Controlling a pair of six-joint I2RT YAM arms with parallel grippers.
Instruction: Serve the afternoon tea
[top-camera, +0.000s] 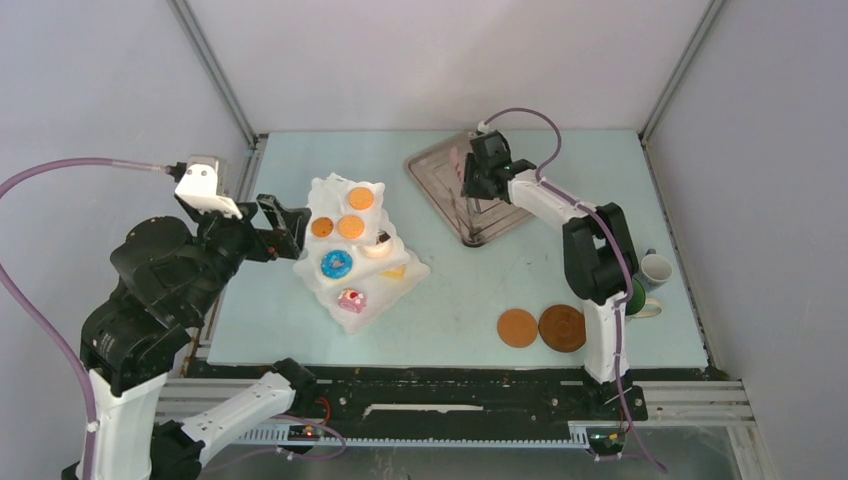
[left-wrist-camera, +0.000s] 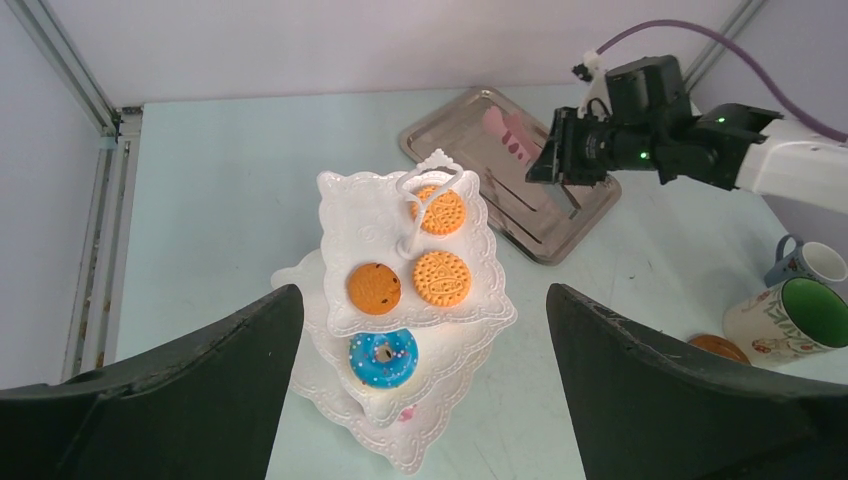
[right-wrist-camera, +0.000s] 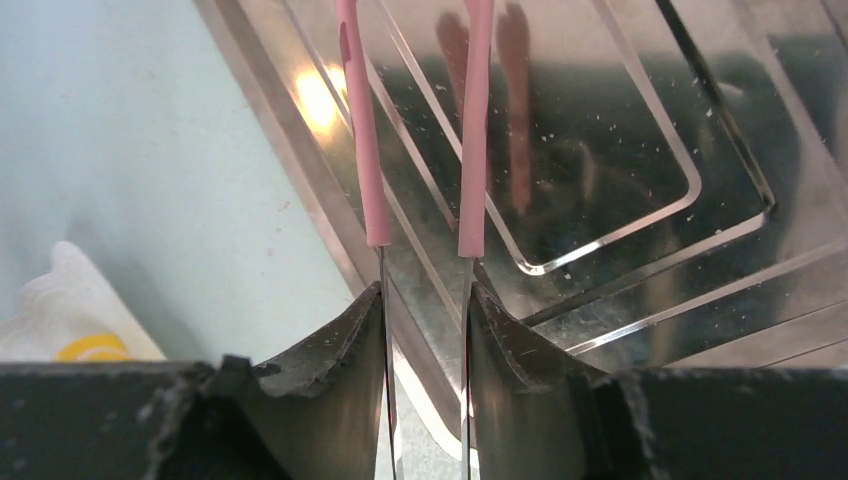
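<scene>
The left end effector (top-camera: 288, 228) hangs empty, fingers wide apart, just beside the white three-tier stand (left-wrist-camera: 350, 215), which carries orange biscuits (left-wrist-camera: 441, 277) and a blue doughnut (left-wrist-camera: 382, 358). Further right, the right end effector (right-wrist-camera: 425, 310) is clamped on the pink tongs (right-wrist-camera: 368, 150) above the silver tray (top-camera: 435, 170). The thin blades could twist or slip from that narrow grip; the arm's elbow, near the green-lined mug (left-wrist-camera: 790, 315), could knock it.

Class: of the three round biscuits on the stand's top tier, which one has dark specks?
The darker biscuit, leftmost in the left wrist view; the other two are paler, patterned and speck-free.
</scene>
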